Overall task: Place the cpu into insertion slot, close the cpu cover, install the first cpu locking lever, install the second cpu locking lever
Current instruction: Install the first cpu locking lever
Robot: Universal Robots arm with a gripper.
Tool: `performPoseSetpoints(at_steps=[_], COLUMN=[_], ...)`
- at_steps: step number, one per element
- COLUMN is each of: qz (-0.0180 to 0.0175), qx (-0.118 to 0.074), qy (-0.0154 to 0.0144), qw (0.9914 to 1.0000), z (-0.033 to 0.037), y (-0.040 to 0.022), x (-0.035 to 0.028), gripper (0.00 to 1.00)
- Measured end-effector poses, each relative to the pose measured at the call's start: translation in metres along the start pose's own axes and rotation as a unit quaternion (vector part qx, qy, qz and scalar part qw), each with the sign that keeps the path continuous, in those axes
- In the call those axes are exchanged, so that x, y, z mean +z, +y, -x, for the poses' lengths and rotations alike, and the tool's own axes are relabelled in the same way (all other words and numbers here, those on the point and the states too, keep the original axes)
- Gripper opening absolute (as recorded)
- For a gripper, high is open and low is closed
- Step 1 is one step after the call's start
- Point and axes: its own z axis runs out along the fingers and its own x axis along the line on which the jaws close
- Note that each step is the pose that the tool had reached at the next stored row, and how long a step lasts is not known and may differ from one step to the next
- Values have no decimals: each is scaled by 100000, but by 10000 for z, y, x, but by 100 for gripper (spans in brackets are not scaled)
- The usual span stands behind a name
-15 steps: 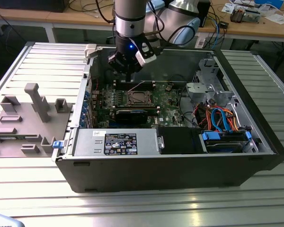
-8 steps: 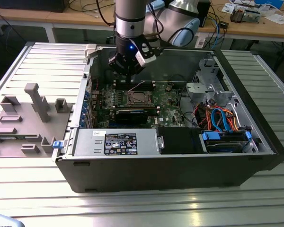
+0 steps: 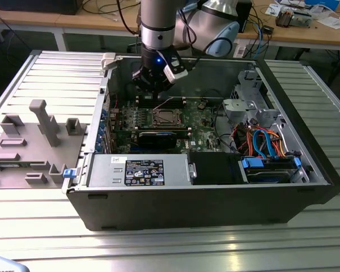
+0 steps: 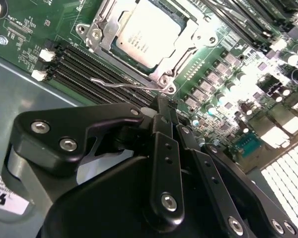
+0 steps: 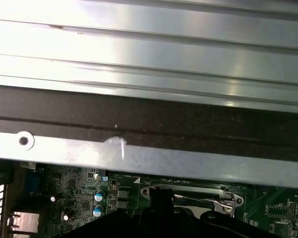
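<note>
The cpu (image 4: 146, 30), silver-topped, lies in the insertion slot (image 3: 167, 118) of the green motherboard (image 4: 20, 34). The cpu cover (image 4: 191, 37) is down around it, its window framing the chip. A thin wire locking lever (image 4: 120, 83) stands raised from the socket's corner, slanting out over the memory slots; in the first wrist view the lever (image 5: 201, 200) ends in a bent handle. My gripper (image 4: 160, 101) is shut, its black tips hanging just off the lever's end near the socket corner. In the exterior view the gripper (image 3: 154, 85) hovers inside the case, just behind the socket.
Black memory slots (image 4: 84, 64) flank the socket. The case's metal wall (image 5: 139, 158) stands close behind the gripper. A power supply (image 3: 139, 170) and a drive cage with orange and blue cables (image 3: 260, 141) fill the case front and right. Grey fixtures (image 3: 39, 122) sit on the table at the exterior view's left.
</note>
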Motion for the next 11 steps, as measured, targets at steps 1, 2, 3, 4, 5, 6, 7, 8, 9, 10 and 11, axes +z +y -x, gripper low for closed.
performPoseSetpoints(at_steps=[1,2,3,4,5,6,7,8,9,10,11], qz=[1,6,9,20,27,42,43,34,-50,-56,-62], qx=[-4,-5,-7,-2,6,-1,4,-6,-7,-11,-19], qy=[7,18,30,132,279,387,465,226,-502,-580,-607], qw=[100000,100000,100000,100000,100000,99999,99999,100000,99999,99998,99998], z=[1,3,7,63,140,196,233,188,37,32,31], y=[4,11,16,62,71,68,66,72,88,88,87], x=[13,34,47,144,189,218,237,240,239,232,227], gripper=[11,11,11,11,11,11,11,11,11,11,11])
